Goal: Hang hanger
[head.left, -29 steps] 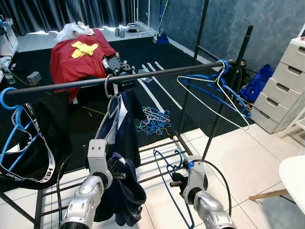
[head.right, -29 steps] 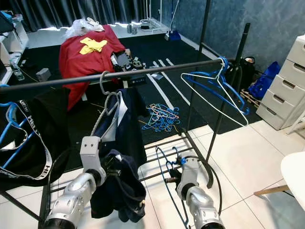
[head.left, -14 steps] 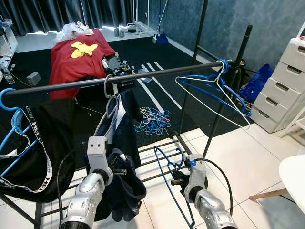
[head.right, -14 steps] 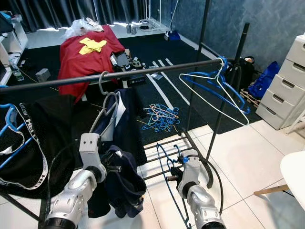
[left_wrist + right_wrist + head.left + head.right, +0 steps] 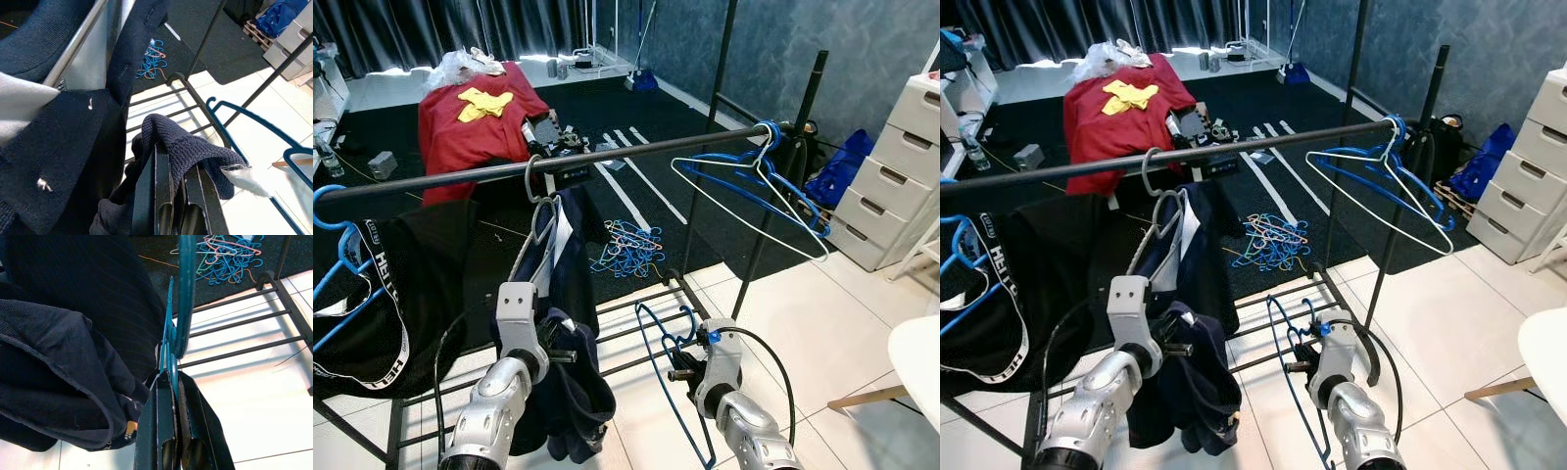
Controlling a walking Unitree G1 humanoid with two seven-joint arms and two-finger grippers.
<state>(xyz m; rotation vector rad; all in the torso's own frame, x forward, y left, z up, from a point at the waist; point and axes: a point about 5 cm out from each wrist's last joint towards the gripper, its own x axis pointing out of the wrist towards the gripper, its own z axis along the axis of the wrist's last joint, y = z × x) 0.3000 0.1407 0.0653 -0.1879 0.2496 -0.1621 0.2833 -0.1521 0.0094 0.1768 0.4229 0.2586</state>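
Note:
My right gripper (image 5: 677, 374) is shut on a blue plastic hanger (image 5: 658, 364), low in front of the rack; its hook (image 5: 184, 293) points up above the fingers. My left gripper (image 5: 168, 196) is shut on a fold of a dark navy garment (image 5: 570, 392) that droops below it, close beside the blue hanger. The black rail (image 5: 607, 157) runs across above both grippers. On the rail hangs a silver hanger with a navy jacket (image 5: 558, 245), and several blue and white hangers (image 5: 754, 186) hang at its right end.
A black garment on a blue hanger (image 5: 372, 284) hangs at the rail's left. The rack's lower bars (image 5: 636, 315) lie just beyond the grippers. Past them are a pile of hangers (image 5: 626, 250) and a red cloth (image 5: 475, 117). White drawers (image 5: 896, 166) stand at the right.
My right gripper has shifted slightly sideways with the blue hanger. The black garment at the left has swung a little. The left gripper keeps hold of the navy garment.

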